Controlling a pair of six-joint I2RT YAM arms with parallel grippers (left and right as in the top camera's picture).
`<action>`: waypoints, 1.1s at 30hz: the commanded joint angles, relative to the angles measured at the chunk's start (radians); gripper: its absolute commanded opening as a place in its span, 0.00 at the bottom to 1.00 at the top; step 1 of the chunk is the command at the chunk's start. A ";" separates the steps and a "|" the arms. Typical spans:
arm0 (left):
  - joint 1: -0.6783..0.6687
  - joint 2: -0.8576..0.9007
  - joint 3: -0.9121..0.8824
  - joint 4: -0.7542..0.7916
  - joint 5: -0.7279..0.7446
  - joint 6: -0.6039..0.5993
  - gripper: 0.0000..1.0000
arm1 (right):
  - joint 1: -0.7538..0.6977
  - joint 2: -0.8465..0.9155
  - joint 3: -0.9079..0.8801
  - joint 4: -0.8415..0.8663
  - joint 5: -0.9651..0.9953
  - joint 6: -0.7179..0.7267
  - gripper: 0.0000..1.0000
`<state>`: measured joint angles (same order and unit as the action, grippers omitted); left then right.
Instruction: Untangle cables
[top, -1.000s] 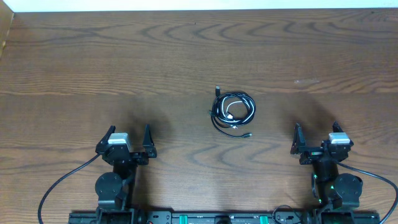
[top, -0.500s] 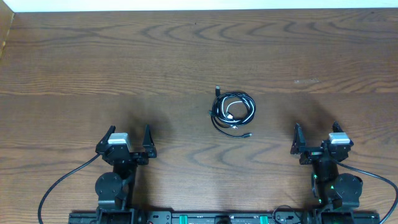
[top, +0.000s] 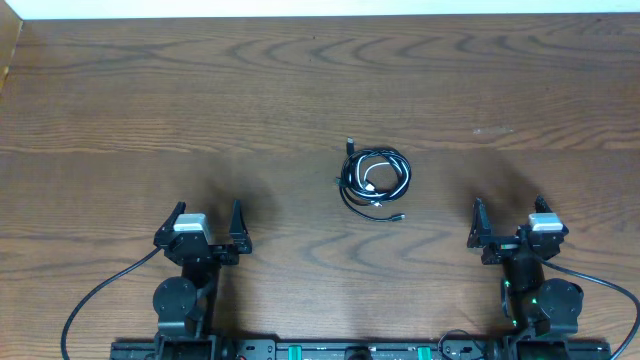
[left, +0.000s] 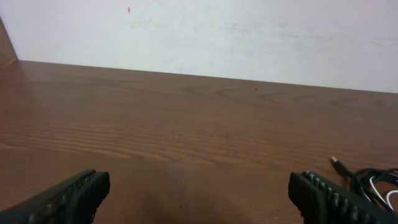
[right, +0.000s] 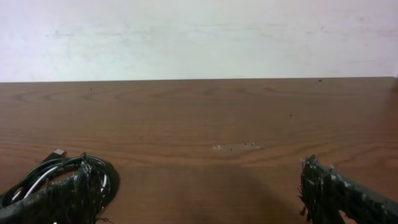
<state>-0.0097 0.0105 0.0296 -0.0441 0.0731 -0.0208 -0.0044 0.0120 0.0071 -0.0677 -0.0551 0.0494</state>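
Note:
The cables (top: 375, 177) lie as one small coiled bundle of black cords with a white one inside, at the middle of the wooden table. Plug ends stick out at its top left and bottom right. The bundle shows at the lower right edge of the left wrist view (left: 373, 183) and at the lower left of the right wrist view (right: 43, 177), partly behind the left finger. My left gripper (top: 208, 227) is open and empty near the front left. My right gripper (top: 508, 222) is open and empty near the front right. Both are well apart from the bundle.
The wooden table (top: 200, 100) ends at a white wall along the far side. Thick black arm cables (top: 95, 295) trail by the arm bases at the front edge.

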 joint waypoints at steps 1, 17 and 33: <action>-0.002 -0.006 -0.026 -0.018 0.021 0.017 0.99 | 0.006 -0.003 -0.002 -0.004 0.003 0.013 0.99; -0.002 -0.006 -0.026 -0.023 -0.069 0.028 1.00 | 0.006 -0.003 -0.002 -0.004 0.003 0.013 0.99; -0.002 -0.006 -0.026 -0.026 -0.070 0.028 0.99 | 0.006 -0.003 -0.002 -0.004 0.003 0.013 0.99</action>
<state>-0.0097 0.0105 0.0296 -0.0452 0.0383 -0.0025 -0.0044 0.0120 0.0071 -0.0677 -0.0551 0.0494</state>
